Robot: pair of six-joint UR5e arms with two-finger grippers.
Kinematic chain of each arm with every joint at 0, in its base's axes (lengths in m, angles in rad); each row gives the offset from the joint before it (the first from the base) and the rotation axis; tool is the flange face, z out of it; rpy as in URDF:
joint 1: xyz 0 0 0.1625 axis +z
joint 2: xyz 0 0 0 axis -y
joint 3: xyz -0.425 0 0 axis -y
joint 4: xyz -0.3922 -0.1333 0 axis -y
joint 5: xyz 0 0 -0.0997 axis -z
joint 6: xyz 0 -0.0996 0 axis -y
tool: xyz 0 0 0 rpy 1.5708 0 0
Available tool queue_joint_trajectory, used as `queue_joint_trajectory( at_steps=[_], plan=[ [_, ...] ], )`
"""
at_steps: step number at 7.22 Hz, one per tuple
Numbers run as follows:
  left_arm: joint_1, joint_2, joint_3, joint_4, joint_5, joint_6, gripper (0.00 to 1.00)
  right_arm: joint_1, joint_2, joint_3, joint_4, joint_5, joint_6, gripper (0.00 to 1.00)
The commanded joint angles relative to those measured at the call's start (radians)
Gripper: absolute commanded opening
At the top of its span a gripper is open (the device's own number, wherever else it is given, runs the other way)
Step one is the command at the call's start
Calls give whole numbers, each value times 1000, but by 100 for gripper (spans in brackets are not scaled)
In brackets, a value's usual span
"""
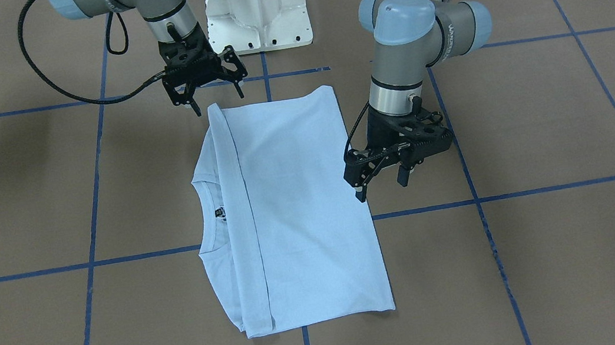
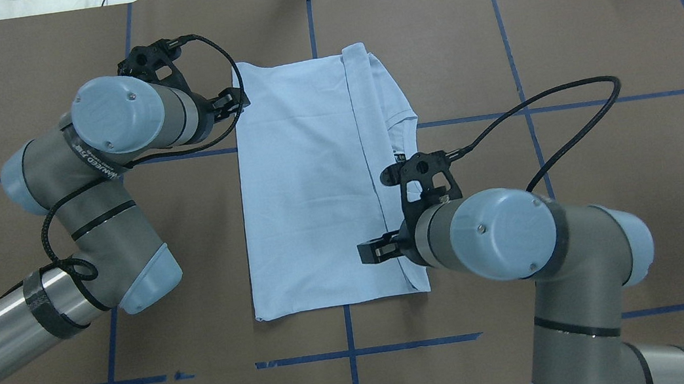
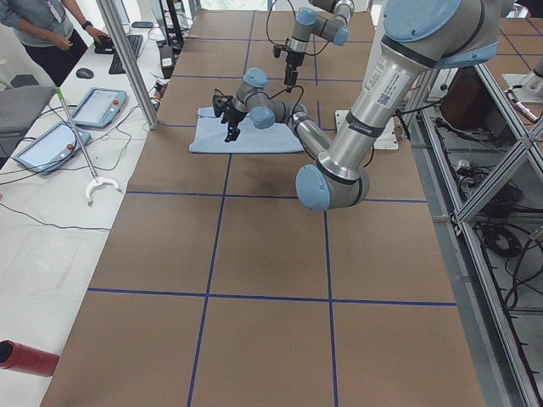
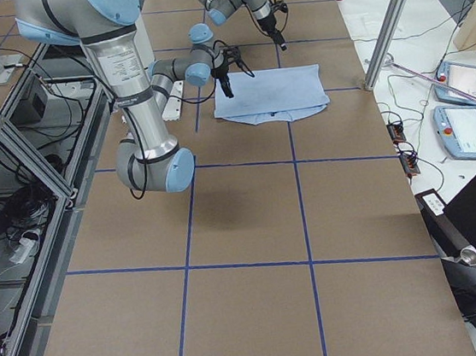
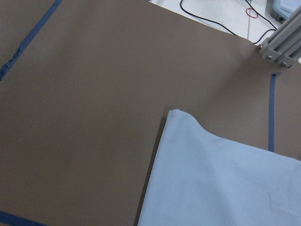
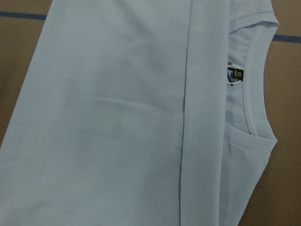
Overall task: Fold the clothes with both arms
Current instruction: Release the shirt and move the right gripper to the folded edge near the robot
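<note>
The pale blue T-shirt (image 1: 300, 209) (image 2: 308, 183) lies flat on the brown table, folded into a long rectangle. Its ribbed collar (image 1: 212, 215) and black neck label (image 6: 234, 76) show at one long edge. My left gripper (image 1: 382, 185) (image 2: 198, 75) hovers open and empty over the long edge opposite the collar. My right gripper (image 1: 218, 100) (image 2: 382, 213) hangs open and empty above the collar-side edge, toward the end nearest the base. The left wrist view shows only a shirt corner (image 5: 176, 115); the right wrist view looks down on the fold (image 6: 188, 117). No fingers show in either wrist view.
The white pedestal base (image 1: 257, 13) stands at the robot's edge of the table. Blue tape lines (image 1: 524, 191) grid the brown surface. In the left side view, a side bench holds tablets (image 3: 93, 106), a person stands at its far end, and metal posts (image 3: 127, 59) rise beside the table.
</note>
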Motion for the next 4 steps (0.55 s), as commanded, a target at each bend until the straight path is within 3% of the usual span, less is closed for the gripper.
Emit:
queue_joint_trajectory(
  at_steps=[1,3,4],
  plan=[
    [27,15,-27,7,-2,-9,100,-79,15,-57,-2,-126,-137,94],
    [37,15,-25,5,-2,-21,100,-84,6,-88,0,-134,-211,92],
    [47,15,-25,5,0,-30,100,-94,5,-93,-2,-153,-214,85]
  ],
)
